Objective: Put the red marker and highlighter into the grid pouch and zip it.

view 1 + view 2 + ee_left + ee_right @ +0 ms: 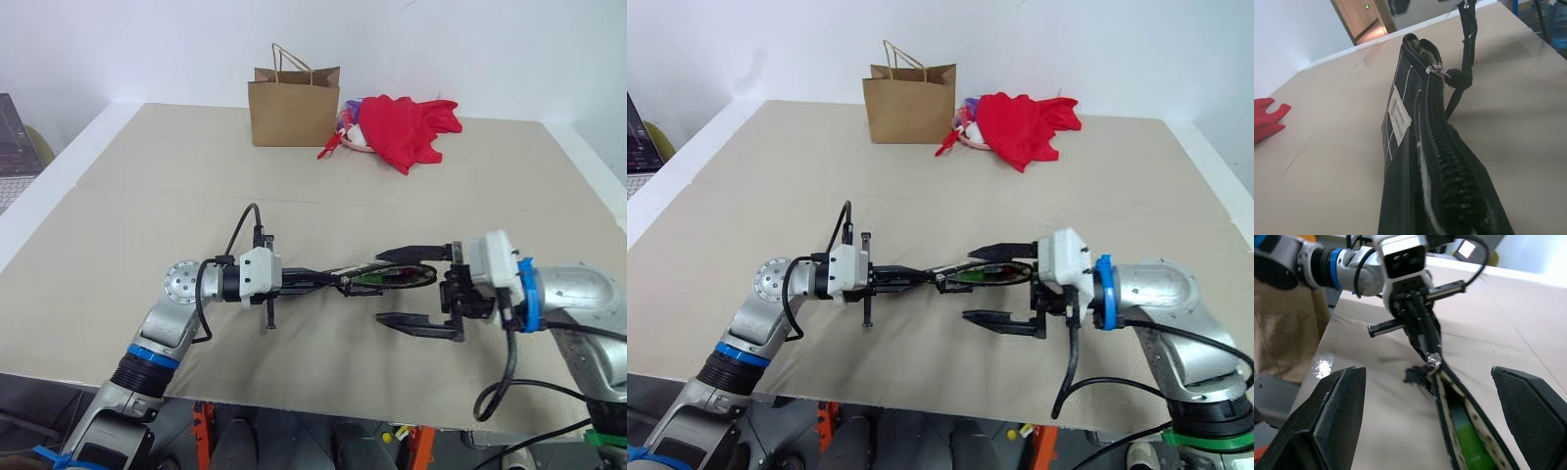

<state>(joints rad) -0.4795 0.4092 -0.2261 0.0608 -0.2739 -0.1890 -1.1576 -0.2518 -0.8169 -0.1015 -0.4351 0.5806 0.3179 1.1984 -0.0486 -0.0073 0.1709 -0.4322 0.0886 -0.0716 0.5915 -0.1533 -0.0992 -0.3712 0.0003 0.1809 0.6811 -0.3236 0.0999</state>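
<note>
Clearly, in the head view the grid pouch is held above the worktop by the clenched left claw; the right claw is spread around it. In the right wrist view the highlighter lies inside; soft fabric, so the zipper pull should be taken

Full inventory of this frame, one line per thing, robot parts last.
Black fabric grid pouch: 1, black with white lines, held above the table's near middle, zip still open along most of its length.
Light-green highlighter: 1, green, inside the pouch.
Brown paper bag: 1, upright at the table's far edge.
Red cloth heap: 1, bright red, right of the bag.
Beige table: 1.
Laptop: 1, partly visible at far left.
Left pincer: shut on the pouch's end.
Right pincer: open, fingers either side of the pouch.
</note>
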